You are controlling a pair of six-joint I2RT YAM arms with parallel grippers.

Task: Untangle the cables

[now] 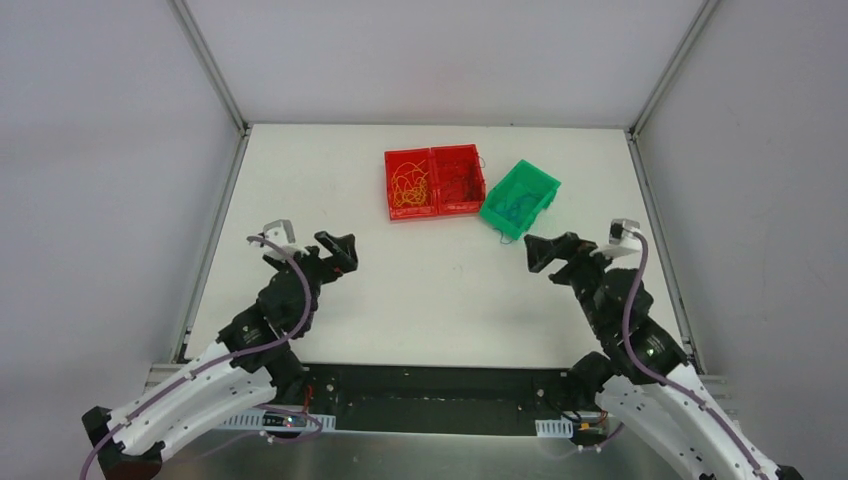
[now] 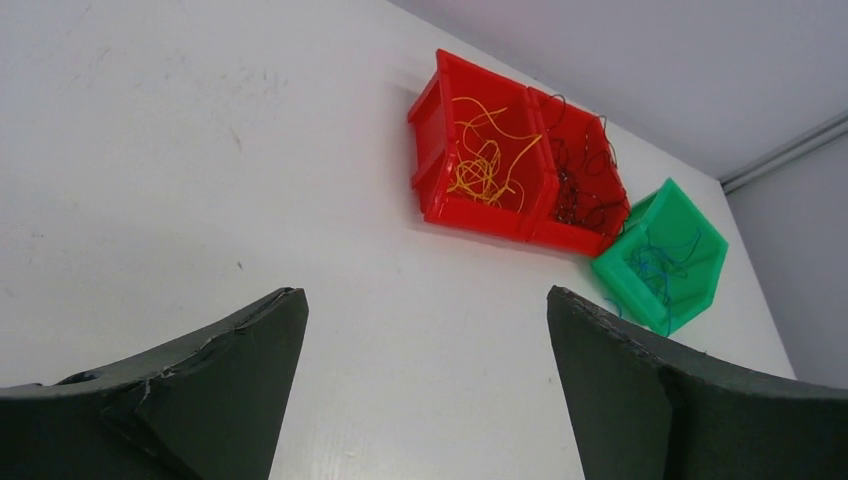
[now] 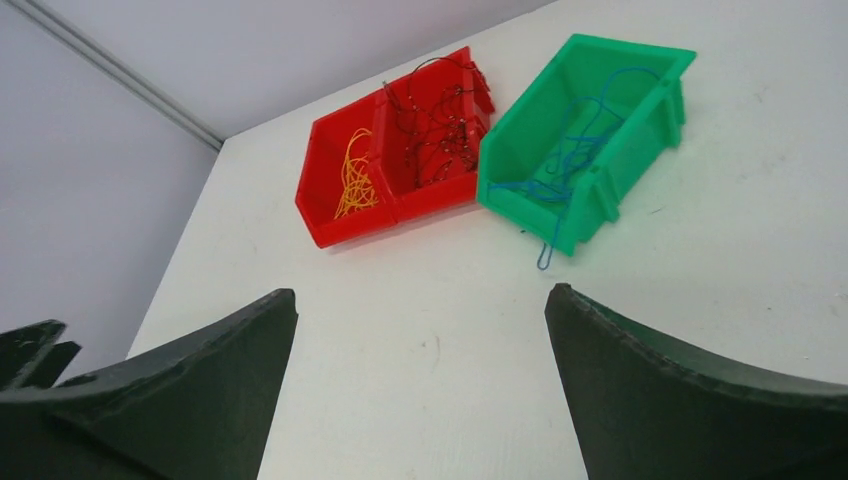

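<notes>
Left fingers (image 2: pixel 200 390) and right fingers (image 3: pixel 690 390) spread wide, empty; cables (image 2: pixel 480 165) lie in 3 bins (image 2: pixel 427 150) (2 red, 1 green).

we see a white table (image 1: pixel 420 290), two red bins (image 2: pixel 520 228) with yellow-orange wires (image 2: pixel 480 165) and dark wires (image 2: pixel 580 180), and at their three o'clock a green bin (image 2: pixel 625 290) with blue wires (image 3: pixel 575 155). the arm cables (image 1: pixel 308 290) are purple.
</notes>
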